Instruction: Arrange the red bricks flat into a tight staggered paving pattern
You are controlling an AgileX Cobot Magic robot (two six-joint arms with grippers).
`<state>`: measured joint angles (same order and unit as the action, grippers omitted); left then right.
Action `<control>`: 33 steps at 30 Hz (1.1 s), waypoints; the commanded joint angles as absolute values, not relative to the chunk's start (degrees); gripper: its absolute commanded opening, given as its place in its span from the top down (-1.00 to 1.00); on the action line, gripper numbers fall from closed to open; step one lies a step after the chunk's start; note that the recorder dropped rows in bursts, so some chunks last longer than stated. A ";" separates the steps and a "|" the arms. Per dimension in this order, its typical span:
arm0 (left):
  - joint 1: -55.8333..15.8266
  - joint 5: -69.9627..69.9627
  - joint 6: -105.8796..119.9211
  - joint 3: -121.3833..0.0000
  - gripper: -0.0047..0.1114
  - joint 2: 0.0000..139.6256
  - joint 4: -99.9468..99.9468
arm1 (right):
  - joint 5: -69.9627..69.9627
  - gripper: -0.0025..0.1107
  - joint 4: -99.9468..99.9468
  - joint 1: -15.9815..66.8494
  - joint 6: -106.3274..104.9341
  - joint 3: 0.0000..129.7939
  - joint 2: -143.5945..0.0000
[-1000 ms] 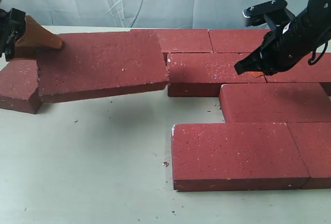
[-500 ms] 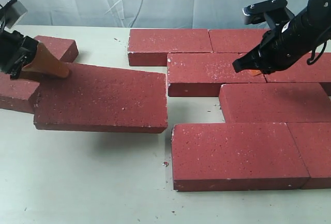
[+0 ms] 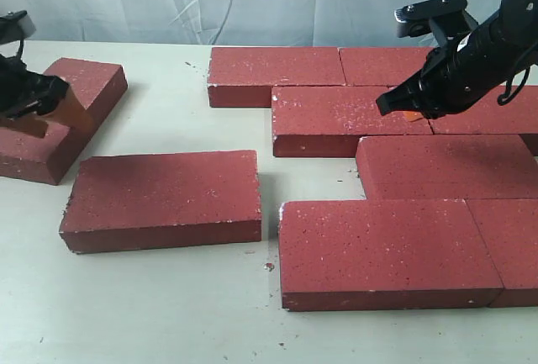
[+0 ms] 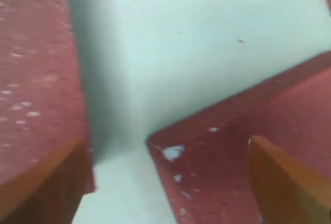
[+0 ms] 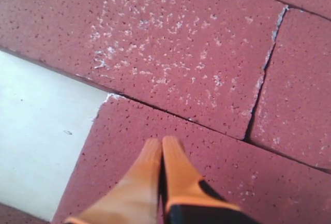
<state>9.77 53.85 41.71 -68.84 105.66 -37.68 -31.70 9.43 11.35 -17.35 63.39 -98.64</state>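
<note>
Red bricks (image 3: 395,246) mostly paved at 3 o'clock, loose brick (image 3: 164,187) at 8 o'clock, gap showing. With left gripper (image 4: 165,146) spread and right gripper (image 5: 161,146) pinched shut, tilted brick (image 3: 76,103) at 9 could slide if bumped.

Loose brick (image 3: 161,198) lies left of laid bricks (image 3: 387,246)

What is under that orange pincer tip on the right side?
A red brick of the laid pattern, near a seam. The right gripper, shut, covers the spot beneath its tips; whether they touch cannot be told.
</note>
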 commanded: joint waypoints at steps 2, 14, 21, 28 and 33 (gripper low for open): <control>9.48 46.45 27.75 -69.30 -0.01 98.39 -22.84 | -30.64 0.96 9.70 11.43 -17.56 63.11 -98.57; 2.06 48.03 10.36 -61.27 0.92 83.29 -3.27 | -31.51 0.96 13.11 11.43 -19.30 63.11 -98.57; -5.91 27.33 4.90 -49.07 0.92 75.26 1.42 | -33.75 0.96 24.99 11.43 -31.84 63.11 -98.57; -5.43 31.64 5.03 -45.71 0.92 79.60 9.27 | -31.56 0.96 36.21 16.13 -45.54 63.11 -98.70; -5.29 36.23 20.76 -45.71 0.92 86.14 -0.37 | -31.44 0.96 35.65 23.03 -48.37 63.71 -100.64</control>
<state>-5.42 33.81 11.21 -45.87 82.69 5.38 -31.88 35.93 19.83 -46.35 63.39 -99.43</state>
